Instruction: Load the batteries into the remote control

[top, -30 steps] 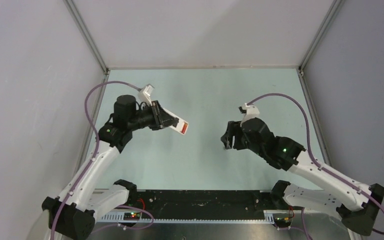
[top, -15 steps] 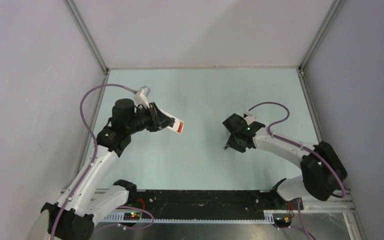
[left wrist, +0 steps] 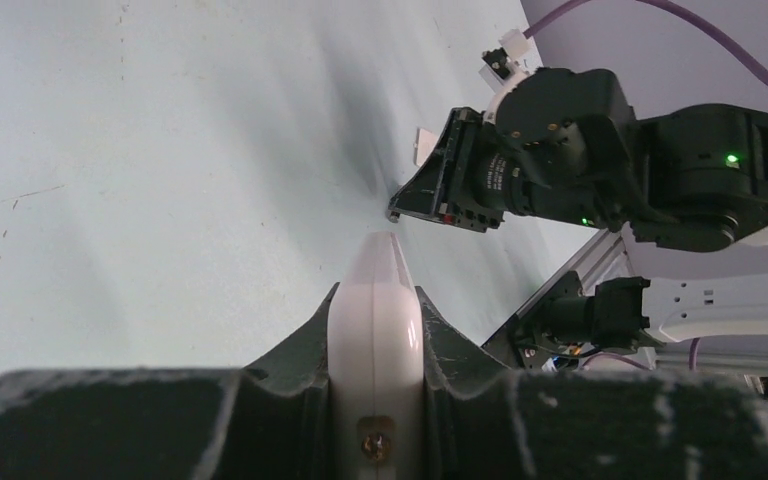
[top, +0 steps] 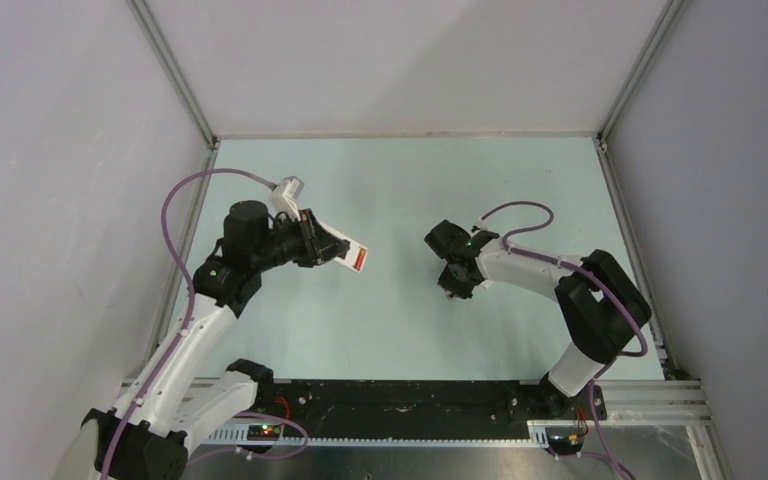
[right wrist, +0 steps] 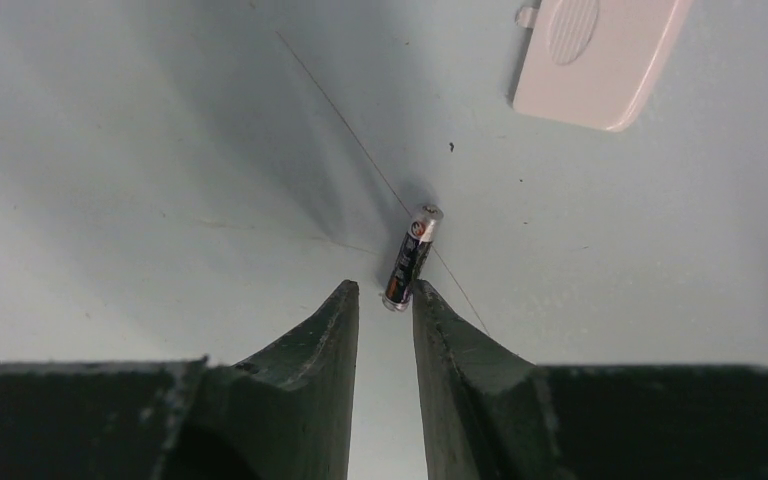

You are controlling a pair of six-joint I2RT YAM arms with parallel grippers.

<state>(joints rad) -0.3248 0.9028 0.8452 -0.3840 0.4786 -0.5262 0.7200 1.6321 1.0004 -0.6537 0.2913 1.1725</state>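
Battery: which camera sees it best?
The right wrist view: the battery lies in plain sight, right at the tips of the jaws. The top view hides it under the right arm; the left wrist view doesn't show it.

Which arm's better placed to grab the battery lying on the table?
Right. The right fingers point down at the table with the battery near end between their tips, not yet pinched. The left fingers are shut on the remote control.

Overhead and right wrist cameras look down; the left wrist camera looks across the table point(top: 400, 180).
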